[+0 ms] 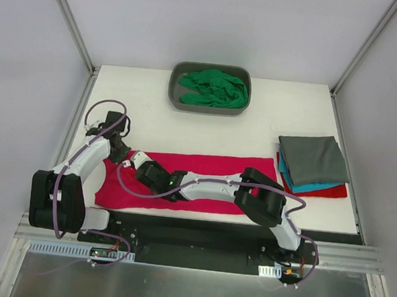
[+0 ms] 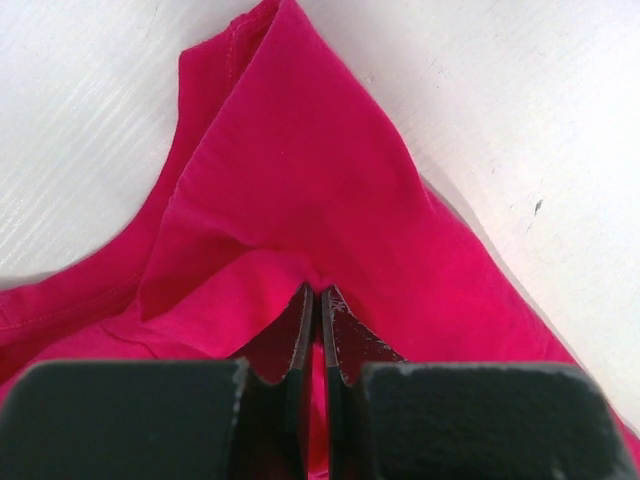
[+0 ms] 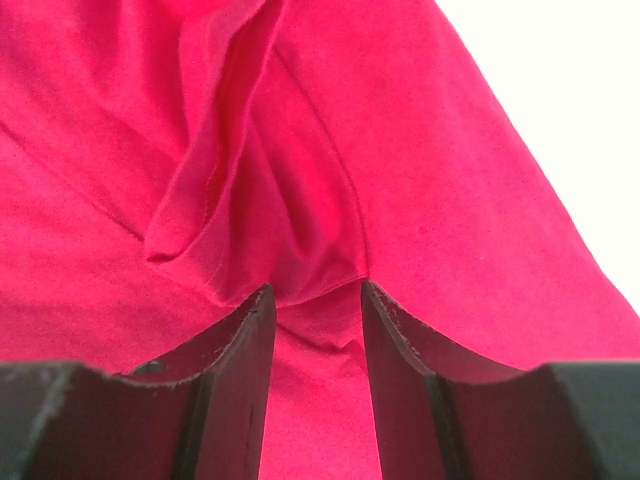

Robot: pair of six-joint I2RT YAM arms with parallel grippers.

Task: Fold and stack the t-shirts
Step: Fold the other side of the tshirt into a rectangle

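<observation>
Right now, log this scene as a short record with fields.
Being folded: crimson-pink t-shirt, laid out lengthwise in front of the arms
Left jaws: shut, pinching that shirt's fabric
Right jaws: open, a fold of the same shirt between them
Stack on the right: dark grey t-shirt on top, teal t-shirt under it, red t-shirt at the bottom
Waiting: bright green t-shirt, crumpled in the grey tub at the far edge
</observation>
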